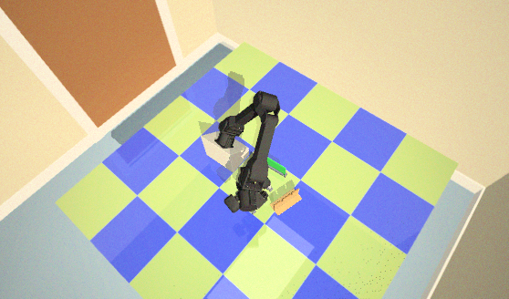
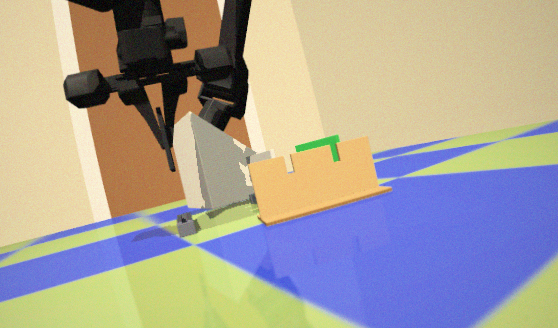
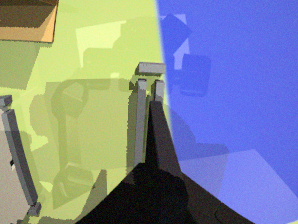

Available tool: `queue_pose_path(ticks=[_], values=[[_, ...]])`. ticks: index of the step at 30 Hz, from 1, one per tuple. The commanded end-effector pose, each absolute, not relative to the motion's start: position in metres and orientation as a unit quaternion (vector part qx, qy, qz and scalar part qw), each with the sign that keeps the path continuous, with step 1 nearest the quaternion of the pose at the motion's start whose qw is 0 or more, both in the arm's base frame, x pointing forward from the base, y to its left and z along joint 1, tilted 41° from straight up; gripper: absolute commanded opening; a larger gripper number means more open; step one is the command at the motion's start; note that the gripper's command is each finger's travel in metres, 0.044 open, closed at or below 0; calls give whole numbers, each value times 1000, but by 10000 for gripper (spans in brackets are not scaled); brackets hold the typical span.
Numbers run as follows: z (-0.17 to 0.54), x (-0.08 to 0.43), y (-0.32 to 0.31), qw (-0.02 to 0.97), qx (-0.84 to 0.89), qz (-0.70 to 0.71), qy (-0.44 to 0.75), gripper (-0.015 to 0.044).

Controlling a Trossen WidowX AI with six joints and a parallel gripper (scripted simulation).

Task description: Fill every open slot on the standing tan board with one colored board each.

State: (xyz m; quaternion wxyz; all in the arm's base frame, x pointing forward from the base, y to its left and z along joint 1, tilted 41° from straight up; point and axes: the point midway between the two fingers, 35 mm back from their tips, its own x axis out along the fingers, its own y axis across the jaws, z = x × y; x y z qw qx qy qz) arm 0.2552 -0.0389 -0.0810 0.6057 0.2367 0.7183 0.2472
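1. Nearest the exterior view, the standing tan board (image 1: 286, 203) (image 2: 313, 182) (image 3: 27, 31) is upright on its foot, two slots facing up and open, presumably to receive boards from above.
2. Beside the tan board, a low grey holder (image 2: 186, 227) (image 3: 151, 68) stands vacated, its rails probably meant to keep a board upright.
3. Above that holder, the gripper (image 1: 252, 201) (image 2: 165, 146) (image 3: 153, 173) is clamped on a dark board (image 2: 169, 156) (image 3: 159, 122), lifted clear, likely to allow travel towards a slot. Seen nearly edge-on, its colour and notch cannot be made out; the top view hides it beneath the wrist.
4. Behind the tan board, a green board (image 1: 276, 166) (image 2: 315, 144) stands apart, apparently awaiting its turn; the tan board masks its lower part.
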Motion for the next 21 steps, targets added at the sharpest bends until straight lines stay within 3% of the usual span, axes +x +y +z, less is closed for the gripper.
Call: queue_pose_path(ticks=[1,21], values=[[-72,258,-47,610,231,247,717,0],[-54,284,-44,614,228,240,717,0]])
